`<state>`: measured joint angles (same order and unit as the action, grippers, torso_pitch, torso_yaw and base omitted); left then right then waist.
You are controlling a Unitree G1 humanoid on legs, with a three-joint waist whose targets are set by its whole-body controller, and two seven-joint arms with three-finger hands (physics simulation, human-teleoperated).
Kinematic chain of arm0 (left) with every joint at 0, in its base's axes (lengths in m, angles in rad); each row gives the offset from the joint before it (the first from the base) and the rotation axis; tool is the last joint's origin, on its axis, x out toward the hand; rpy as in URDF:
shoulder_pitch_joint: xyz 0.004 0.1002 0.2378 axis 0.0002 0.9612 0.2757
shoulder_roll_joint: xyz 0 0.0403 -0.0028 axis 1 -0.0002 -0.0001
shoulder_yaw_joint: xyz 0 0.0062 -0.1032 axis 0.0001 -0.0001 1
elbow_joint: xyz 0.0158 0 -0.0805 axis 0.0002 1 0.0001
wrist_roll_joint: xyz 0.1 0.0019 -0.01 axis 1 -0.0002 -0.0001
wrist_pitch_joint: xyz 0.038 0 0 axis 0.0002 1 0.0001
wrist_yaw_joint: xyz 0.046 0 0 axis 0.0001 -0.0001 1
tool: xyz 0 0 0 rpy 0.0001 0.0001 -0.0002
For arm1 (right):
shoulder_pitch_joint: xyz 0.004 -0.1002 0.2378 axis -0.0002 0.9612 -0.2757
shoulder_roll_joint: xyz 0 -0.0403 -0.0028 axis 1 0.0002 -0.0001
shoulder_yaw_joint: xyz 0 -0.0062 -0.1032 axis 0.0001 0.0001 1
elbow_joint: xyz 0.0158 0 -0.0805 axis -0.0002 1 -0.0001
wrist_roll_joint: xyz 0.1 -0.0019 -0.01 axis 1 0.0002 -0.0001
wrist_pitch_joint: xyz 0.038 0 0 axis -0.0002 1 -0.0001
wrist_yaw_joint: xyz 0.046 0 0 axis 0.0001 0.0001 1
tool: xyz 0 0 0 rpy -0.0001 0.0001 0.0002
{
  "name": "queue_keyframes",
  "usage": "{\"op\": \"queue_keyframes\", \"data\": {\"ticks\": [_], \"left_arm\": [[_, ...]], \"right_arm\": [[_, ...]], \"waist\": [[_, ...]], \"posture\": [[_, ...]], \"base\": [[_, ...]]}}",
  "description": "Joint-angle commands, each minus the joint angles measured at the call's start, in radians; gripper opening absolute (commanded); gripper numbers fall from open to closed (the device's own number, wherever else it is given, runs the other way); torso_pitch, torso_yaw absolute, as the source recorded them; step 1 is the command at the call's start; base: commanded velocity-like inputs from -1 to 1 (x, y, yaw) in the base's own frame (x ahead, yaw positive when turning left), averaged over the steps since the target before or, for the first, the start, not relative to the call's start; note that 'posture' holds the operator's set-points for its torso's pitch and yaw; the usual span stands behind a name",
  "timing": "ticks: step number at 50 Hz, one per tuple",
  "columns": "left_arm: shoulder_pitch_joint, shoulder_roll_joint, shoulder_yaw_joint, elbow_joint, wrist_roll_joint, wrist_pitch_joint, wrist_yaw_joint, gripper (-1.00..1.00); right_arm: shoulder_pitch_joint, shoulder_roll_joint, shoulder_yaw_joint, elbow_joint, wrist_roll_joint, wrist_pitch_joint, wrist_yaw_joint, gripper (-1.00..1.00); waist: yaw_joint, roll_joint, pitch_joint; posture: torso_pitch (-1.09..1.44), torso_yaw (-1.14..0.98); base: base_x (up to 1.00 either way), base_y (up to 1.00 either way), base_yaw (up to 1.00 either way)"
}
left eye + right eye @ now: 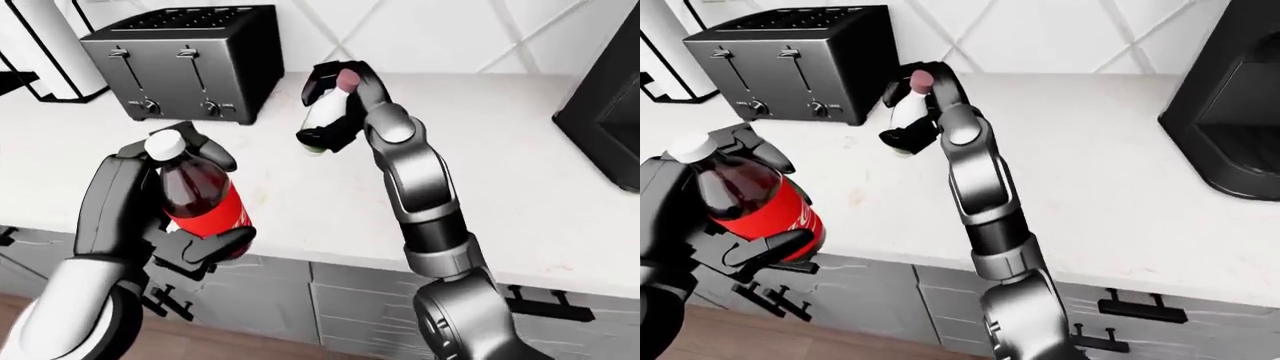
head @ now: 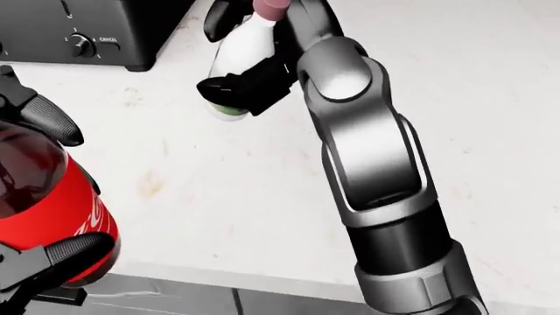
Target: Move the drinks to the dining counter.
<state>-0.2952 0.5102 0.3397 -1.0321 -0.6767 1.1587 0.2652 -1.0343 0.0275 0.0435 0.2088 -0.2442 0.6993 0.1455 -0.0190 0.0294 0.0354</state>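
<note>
My left hand (image 1: 165,206) is shut on a cola bottle (image 1: 198,196) with a red label and white cap, held upright above the counter's near edge at the left of the eye views. My right hand (image 1: 335,105) is shut on a small white bottle (image 1: 326,112) with a dark pink cap, held tilted above the white counter (image 1: 500,187) just right of the toaster. In the head view the white bottle (image 2: 239,59) is at top centre and the cola bottle (image 2: 39,216) at lower left.
A black toaster (image 1: 190,60) stands at the counter's upper left, with a white paper-towel roll (image 1: 45,45) left of it. A black appliance (image 1: 1230,112) stands at the right. Grey drawers (image 1: 1140,315) run under the counter.
</note>
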Motion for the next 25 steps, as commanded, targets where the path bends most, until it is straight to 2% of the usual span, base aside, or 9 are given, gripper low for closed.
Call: {"op": "queue_keyframes", "data": {"ticks": [1,3,4,5,7,9,11,14,25], "left_arm": [[-0.011,0.011,0.012,-0.015,-0.011,-0.041,0.019,-1.00],[-0.016,0.016,0.020,-0.015,-0.024,-0.036,0.026,-1.00],[-0.016,0.019,0.022,-0.015,-0.030,-0.036,0.029,-1.00],[-0.015,0.023,0.026,-0.015,-0.038,-0.037,0.032,-1.00],[-0.014,0.027,0.033,-0.015,-0.046,-0.038,0.036,-1.00],[-0.015,0.028,0.036,-0.015,-0.050,-0.036,0.039,-1.00],[-0.011,0.025,0.033,-0.015,-0.039,-0.039,0.031,-1.00],[-0.025,0.017,0.037,-0.015,-0.027,-0.020,0.017,-1.00],[-0.070,-0.013,0.049,-0.015,0.039,0.034,-0.046,-1.00]], "right_arm": [[-0.035,0.000,-0.004,-0.047,0.001,-0.030,-0.003,-1.00],[-0.032,0.003,-0.004,-0.059,0.004,-0.018,0.001,-1.00],[-0.031,0.003,-0.004,-0.062,0.005,-0.015,0.001,-1.00],[-0.030,0.005,-0.003,-0.067,0.006,-0.011,0.002,-1.00],[-0.030,0.007,-0.003,-0.070,0.008,-0.012,0.001,-1.00],[-0.027,0.010,-0.002,-0.078,0.010,-0.007,0.002,-1.00],[-0.026,0.011,-0.003,-0.081,0.014,-0.005,0.000,-1.00],[-0.022,0.013,0.000,-0.094,0.016,0.001,-0.005,-1.00],[-0.017,0.025,0.010,-0.137,0.009,0.025,0.003,-1.00]], "waist": [[-0.004,0.003,-0.022],[-0.010,-0.032,-0.014],[-0.016,-0.075,-0.031],[-0.021,-0.043,-0.010],[0.023,-0.072,-0.042],[0.019,-0.002,-0.026],[0.006,0.034,0.004],[0.011,0.100,-0.038],[0.034,-0.044,0.006]], "posture": [[0.00,0.00],[0.00,0.00],[0.00,0.00],[0.00,0.00],[0.00,0.00],[0.00,0.00],[0.00,0.00],[0.00,0.00],[0.00,0.00]], "base": [[-0.19,0.36,0.00],[-0.09,0.43,0.00],[-0.10,0.44,0.00],[-0.09,0.56,0.00],[-0.07,0.39,0.50],[-0.01,0.00,1.00],[0.00,0.00,1.00],[0.00,0.00,1.00],[0.00,0.00,1.00]]}}
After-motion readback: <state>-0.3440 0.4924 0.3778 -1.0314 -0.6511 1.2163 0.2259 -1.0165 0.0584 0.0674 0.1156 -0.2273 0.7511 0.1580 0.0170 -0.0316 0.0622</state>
